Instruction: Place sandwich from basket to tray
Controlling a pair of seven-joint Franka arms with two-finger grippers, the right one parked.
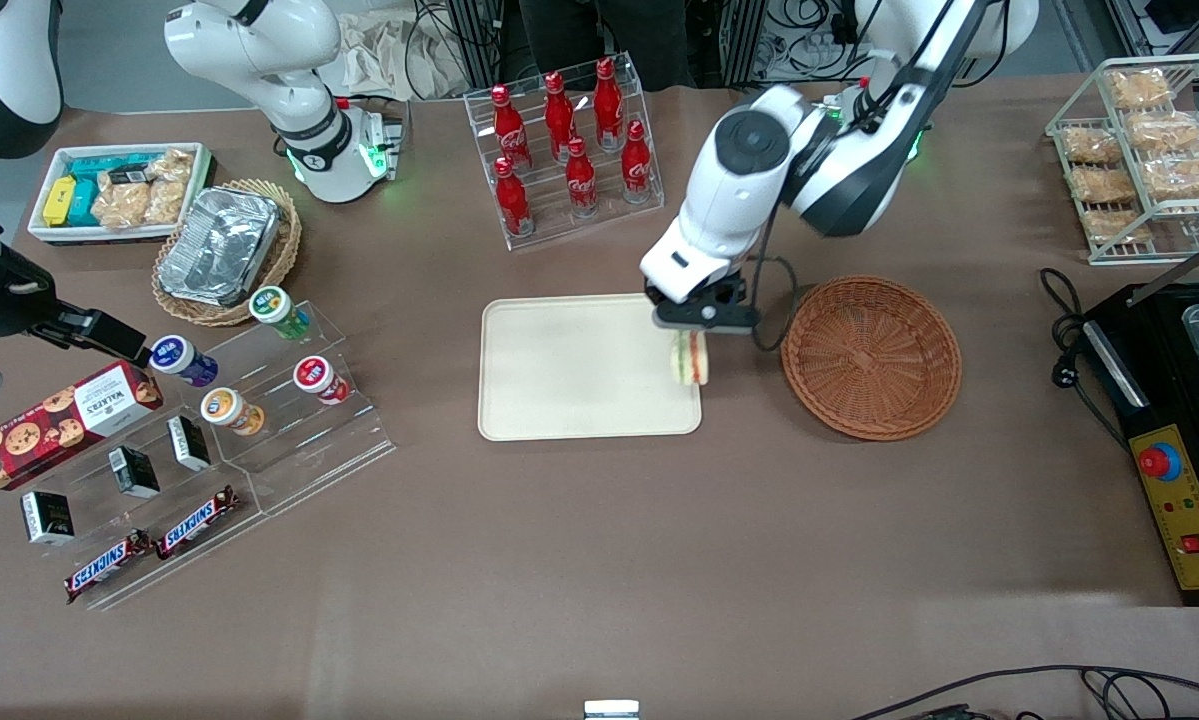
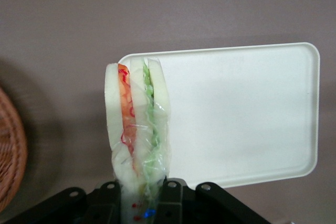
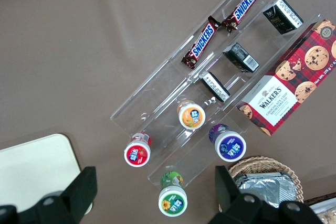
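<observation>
Over the tray [image 1: 579,370] edge nearest the basket [image 1: 871,357], end effector [image 1: 697,325] clamped on sandwich [image 1: 690,358].

Sandwich [image 2: 135,124] wrapped in thin clear film, crinkly and shiny, bread under it pale and soft-looking. Gripper [image 1: 697,322] clamped on it, over tray edge nearest basket, matt black plastic with small metal screws. Tray [image 1: 569,370] smooth cream plastic, matt, slight sheen. Basket [image 1: 871,357] at 3 o'clock from tray, woven reddish-brown wicker, rough ribbed weave. Surface [image 1: 599,560] dull brown, matt, cloth-like. Arm shell [image 1: 734,190] glossy white plastic. Bottle rack [image 1: 564,125] at 12 o'clock from tray, clear glossy acrylic.
</observation>
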